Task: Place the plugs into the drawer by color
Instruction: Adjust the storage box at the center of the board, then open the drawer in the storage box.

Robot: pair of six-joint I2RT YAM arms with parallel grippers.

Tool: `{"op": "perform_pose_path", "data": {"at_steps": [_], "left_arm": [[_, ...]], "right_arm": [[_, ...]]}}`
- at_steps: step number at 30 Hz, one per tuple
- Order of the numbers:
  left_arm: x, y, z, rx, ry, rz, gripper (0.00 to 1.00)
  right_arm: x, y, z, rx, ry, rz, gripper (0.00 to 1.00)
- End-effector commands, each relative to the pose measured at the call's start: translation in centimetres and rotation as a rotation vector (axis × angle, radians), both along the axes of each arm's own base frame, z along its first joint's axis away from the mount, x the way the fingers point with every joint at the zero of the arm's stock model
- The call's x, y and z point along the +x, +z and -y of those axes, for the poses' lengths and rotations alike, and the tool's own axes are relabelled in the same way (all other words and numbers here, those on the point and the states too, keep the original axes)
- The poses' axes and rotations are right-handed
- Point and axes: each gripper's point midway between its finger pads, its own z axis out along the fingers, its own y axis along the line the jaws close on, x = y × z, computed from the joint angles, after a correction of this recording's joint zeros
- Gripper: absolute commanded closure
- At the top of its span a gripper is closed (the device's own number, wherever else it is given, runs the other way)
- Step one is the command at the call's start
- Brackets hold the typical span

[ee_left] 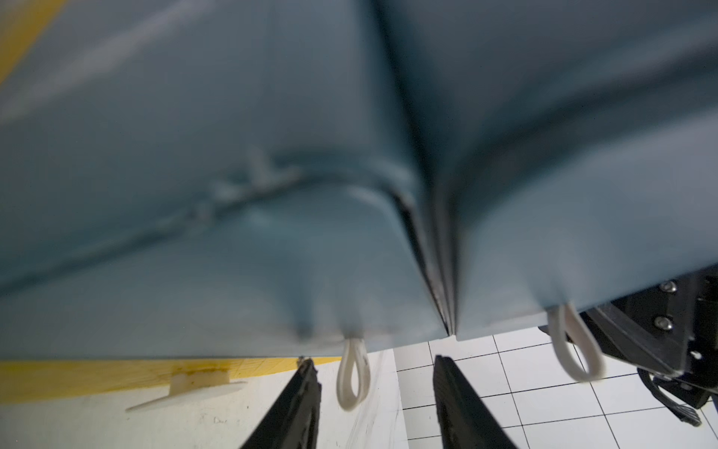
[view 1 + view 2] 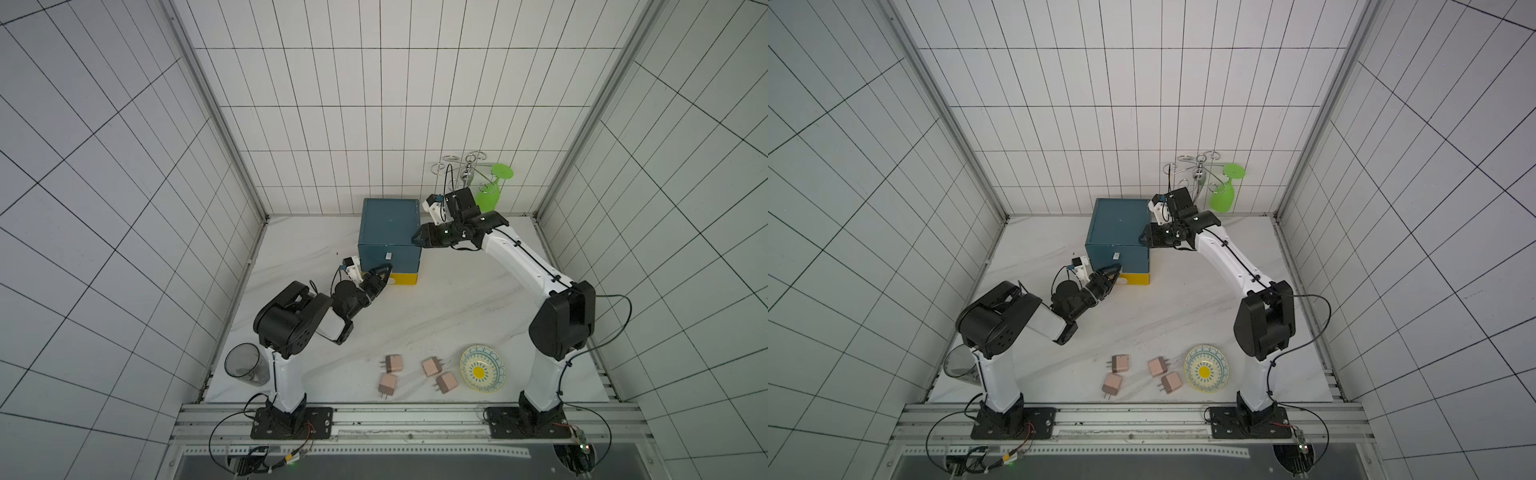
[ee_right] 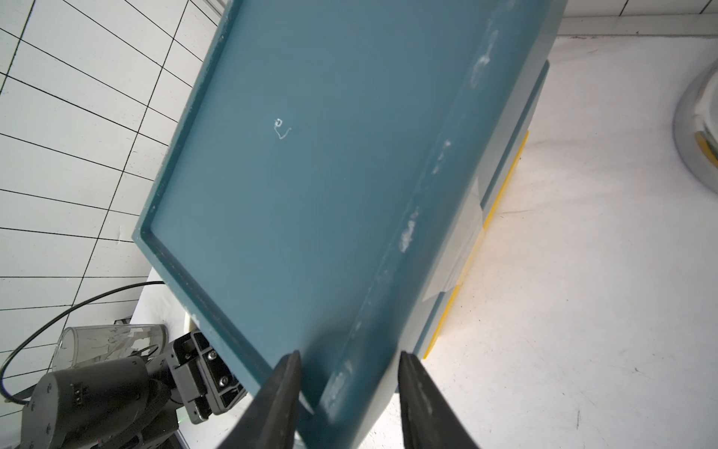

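Observation:
Several pinkish-beige plugs [image 2: 393, 363] [image 2: 1120, 363] lie on the table's front part, far from both grippers. The blue drawer cabinet [image 2: 388, 232] [image 2: 1117, 232] on its yellow base stands at the back, its drawer fronts closed. My left gripper [image 2: 384, 272] [image 1: 373, 361] is at the lower front. It is open, with a white loop pull [image 1: 351, 383] hanging between its fingers and touching neither. My right gripper [image 2: 417, 239] [image 3: 348, 355] is shut on the cabinet's top front right corner [image 3: 349, 381].
A patterned dish [image 2: 483, 368] sits right of the plugs. A clear glass cup [image 2: 245, 365] stands by the left arm's base. A green wine glass [image 2: 490, 195] hangs on a wire rack [image 2: 461, 166] behind the right gripper. A second loop pull [image 1: 575, 350] hangs on the neighbouring drawer front.

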Motion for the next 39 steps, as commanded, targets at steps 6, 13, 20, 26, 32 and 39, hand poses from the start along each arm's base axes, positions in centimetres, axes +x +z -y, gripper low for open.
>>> {"op": "perform_pose_path", "data": {"at_steps": [6,13,20,26,32,39], "left_arm": [[0.5,-1.2,0.9,0.004,-0.032,0.001,0.74],[0.1,0.2,0.6,0.033,-0.028,0.028,0.95],[-5.3,0.2,1.5,0.02,-0.091,0.035,1.0],[-11.3,-1.9,3.2,0.147,-0.178,-0.013,1.0],[-13.7,-2.7,2.3,0.149,-0.191,-0.023,1.0],[-14.0,-4.7,2.2,0.166,-0.188,-0.054,0.99]], "right_arm": [[-1.2,-3.9,2.2,-0.09,-0.019,-0.107,0.56],[-0.8,-3.5,2.1,-0.077,-0.022,-0.087,0.56],[-0.6,-3.1,1.7,-0.055,-0.024,-0.089,0.56],[-0.5,-2.2,1.7,-0.049,-0.026,-0.081,0.56],[-0.4,-2.1,1.5,-0.038,-0.027,-0.087,0.56],[-0.4,-2.7,1.0,-0.034,-0.022,-0.109,0.54]]}}
